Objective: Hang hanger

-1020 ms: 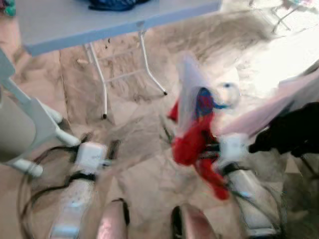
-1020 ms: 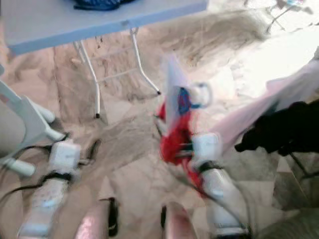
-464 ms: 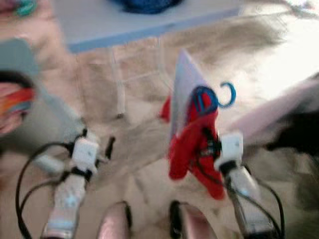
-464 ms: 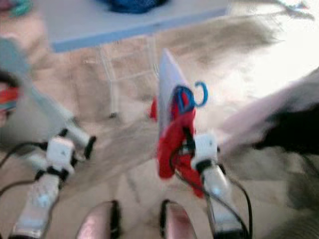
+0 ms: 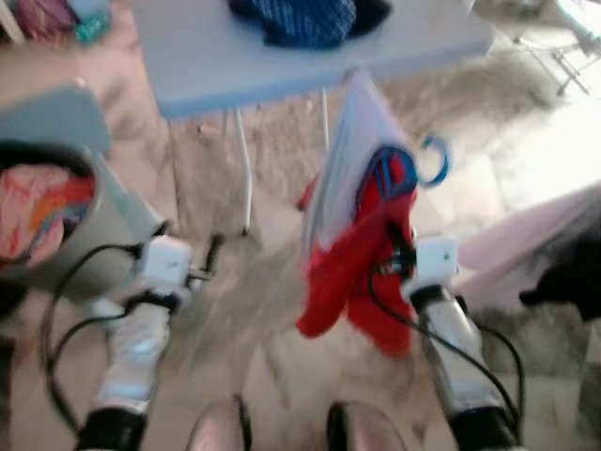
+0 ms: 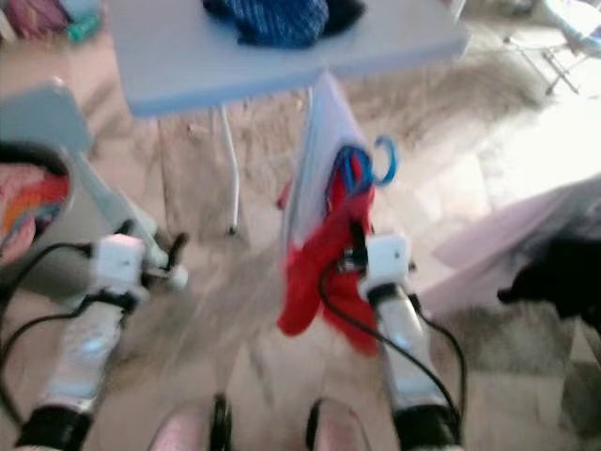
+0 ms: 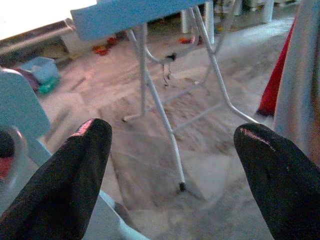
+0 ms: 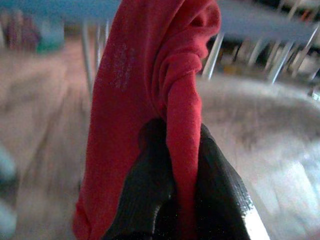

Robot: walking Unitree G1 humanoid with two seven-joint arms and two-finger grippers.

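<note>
Item, as we see it: right hand (image 8: 172, 165), fingers (image 8: 145, 190) clamped on a red garment (image 5: 362, 272) on a blue hanger (image 5: 427, 162), held up in front of us, below the surface's (image 5: 282, 66) near edge. A pale part of the garment hangs at its left side. Left hand (image 7: 172, 165), fingers (image 7: 70, 185) spread apart, holding nothing, low at our left over the floor (image 5: 263, 310). Dark blue cloth (image 5: 300, 19) lies on the surface. A basket (image 5: 66, 225) with pink and orange clothes sits at far left. Views are blurred
</note>
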